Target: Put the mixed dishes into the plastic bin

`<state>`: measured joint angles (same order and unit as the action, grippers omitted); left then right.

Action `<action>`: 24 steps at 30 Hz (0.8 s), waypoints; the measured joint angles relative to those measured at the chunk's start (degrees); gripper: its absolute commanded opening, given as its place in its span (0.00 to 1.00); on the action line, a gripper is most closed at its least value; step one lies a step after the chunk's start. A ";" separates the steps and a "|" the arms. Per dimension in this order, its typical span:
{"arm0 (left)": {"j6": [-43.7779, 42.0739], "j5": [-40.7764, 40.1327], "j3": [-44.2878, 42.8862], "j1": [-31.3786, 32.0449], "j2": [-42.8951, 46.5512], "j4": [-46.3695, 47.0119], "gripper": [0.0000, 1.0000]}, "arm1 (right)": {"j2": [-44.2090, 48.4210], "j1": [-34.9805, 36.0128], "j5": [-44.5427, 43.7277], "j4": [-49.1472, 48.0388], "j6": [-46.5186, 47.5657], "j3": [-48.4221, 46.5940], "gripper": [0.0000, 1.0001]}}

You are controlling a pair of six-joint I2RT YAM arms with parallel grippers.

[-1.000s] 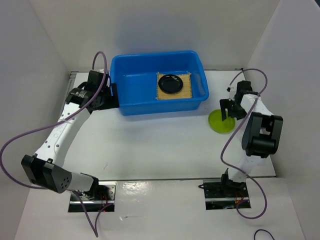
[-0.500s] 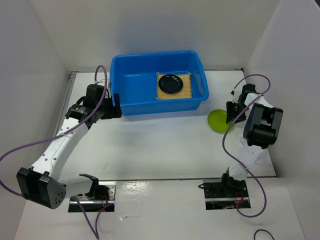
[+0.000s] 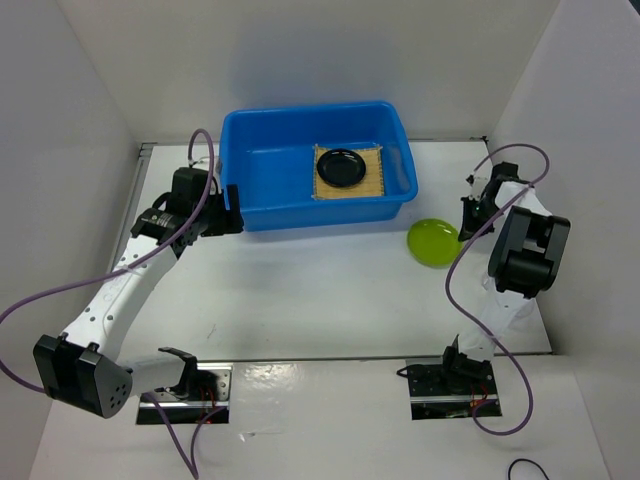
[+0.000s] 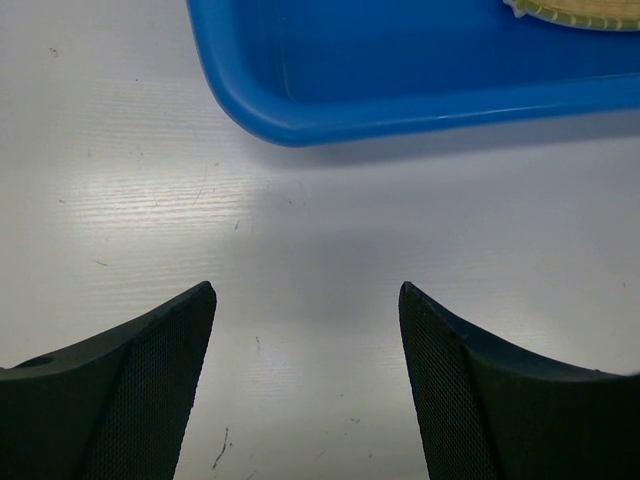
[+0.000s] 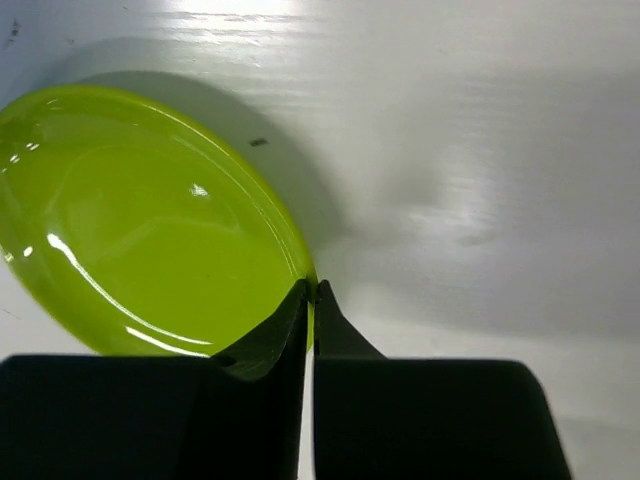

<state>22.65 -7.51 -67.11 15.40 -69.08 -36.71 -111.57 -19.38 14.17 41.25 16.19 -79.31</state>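
Right pincer (image 5: pixel 310 290) pinching the lime-green plate (image 3: pixel 433 243) by its rim; left pincer (image 4: pixel 305 295) spread, holding nothing.
The plate sits on the table (image 3: pixel 300 290) just off the blue bin (image 3: pixel 300 215)'s front-right corner, with open table to its left and front and the side wall close on its right. A second ago the right jaws were spread; the plate has since shifted left. It is round, so no long axis, and its hollow faces up. The mat (image 3: pixel 372 182) and black plate (image 3: pixel 340 166) are in the bin.

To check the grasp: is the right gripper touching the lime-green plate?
Touching. The right wrist view shows the right gripper shut on the rim of the lime-green plate, with a sliver of green edge pinched between its fingers.
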 measured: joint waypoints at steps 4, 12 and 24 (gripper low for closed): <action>0.00 -0.46 0.00 0.00 0.00 0.31 0.81 | 5.42 -0.79 -3.45 4.76 0.79 -4.15 0.00; 0.00 -0.79 0.00 -0.24 0.00 0.37 0.81 | 30.45 3.19 -8.90 6.86 3.54 -9.92 0.00; 0.00 -0.74 0.00 -0.70 -0.09 0.87 0.81 | 23.98 16.39 -17.88 11.58 3.04 -38.32 0.00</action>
<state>22.65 -8.25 -67.11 14.70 -69.17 -35.83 -87.59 -2.98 -3.70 52.84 19.22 -117.62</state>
